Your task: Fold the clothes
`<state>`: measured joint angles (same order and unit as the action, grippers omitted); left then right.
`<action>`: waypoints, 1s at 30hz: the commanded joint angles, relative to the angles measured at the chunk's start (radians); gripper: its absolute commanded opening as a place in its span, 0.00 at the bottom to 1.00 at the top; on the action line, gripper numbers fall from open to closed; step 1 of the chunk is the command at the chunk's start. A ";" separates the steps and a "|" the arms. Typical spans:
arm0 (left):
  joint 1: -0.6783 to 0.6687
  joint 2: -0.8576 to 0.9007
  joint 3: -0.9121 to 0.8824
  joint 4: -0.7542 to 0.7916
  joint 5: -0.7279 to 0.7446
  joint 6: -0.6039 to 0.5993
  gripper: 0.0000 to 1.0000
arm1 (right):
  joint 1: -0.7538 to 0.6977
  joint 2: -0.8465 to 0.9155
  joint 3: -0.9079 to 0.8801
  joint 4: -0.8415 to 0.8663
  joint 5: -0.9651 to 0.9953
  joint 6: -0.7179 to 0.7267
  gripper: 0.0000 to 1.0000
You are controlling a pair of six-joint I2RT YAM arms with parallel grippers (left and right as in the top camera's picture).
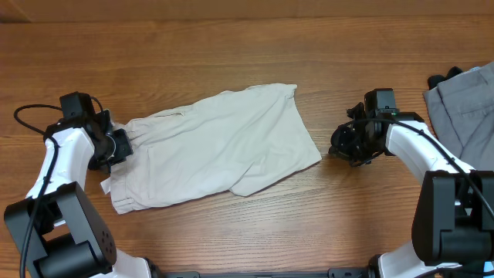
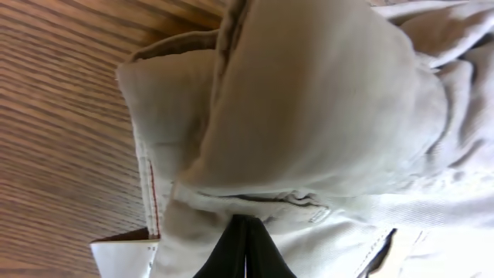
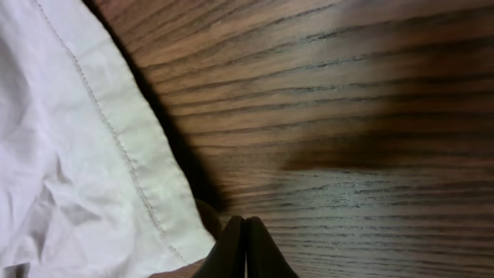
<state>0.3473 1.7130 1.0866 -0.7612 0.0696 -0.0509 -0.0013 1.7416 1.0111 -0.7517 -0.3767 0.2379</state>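
Note:
The cream shorts (image 1: 216,147) lie spread flat on the middle of the wooden table, waistband to the left and legs to the right. My left gripper (image 1: 117,147) is at the waistband end. In the left wrist view its fingers (image 2: 247,224) are pressed together with the tips against the bunched waistband fabric (image 2: 309,116), and no cloth shows between them. My right gripper (image 1: 341,147) is on bare wood just right of the leg hem. In the right wrist view its fingers (image 3: 245,224) are shut and empty, beside the stitched hem corner (image 3: 116,154).
A grey garment (image 1: 467,108) lies at the right edge of the table, with a small dark piece (image 1: 440,79) by its top corner. A white label (image 2: 123,259) sticks out at the waistband. Bare wood (image 1: 231,46) runs along the far side.

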 commanded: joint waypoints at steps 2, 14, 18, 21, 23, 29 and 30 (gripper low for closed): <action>0.006 0.002 -0.006 0.006 -0.017 -0.017 0.04 | 0.006 -0.024 0.001 -0.002 -0.018 -0.011 0.54; 0.006 0.002 -0.006 0.003 0.002 -0.017 0.05 | 0.112 -0.023 -0.097 0.149 -0.067 -0.017 0.40; 0.006 0.002 -0.006 -0.001 0.002 -0.017 0.06 | 0.101 -0.026 -0.089 0.140 -0.042 -0.018 0.04; 0.006 0.002 -0.006 0.000 0.002 -0.017 0.06 | 0.059 -0.048 -0.055 0.092 -0.008 -0.023 0.04; 0.006 0.002 -0.006 0.001 0.002 -0.017 0.06 | 0.028 -0.079 -0.033 0.050 0.012 -0.029 0.04; 0.006 0.002 -0.005 0.014 0.010 -0.017 0.06 | -0.035 -0.164 -0.007 -0.050 0.071 -0.029 0.04; 0.006 0.002 -0.005 0.016 0.010 -0.017 0.06 | -0.034 -0.165 -0.007 -0.053 0.071 -0.028 0.04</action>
<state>0.3473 1.7130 1.0866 -0.7540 0.0704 -0.0536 -0.0250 1.6135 0.9771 -0.8001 -0.3550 0.2188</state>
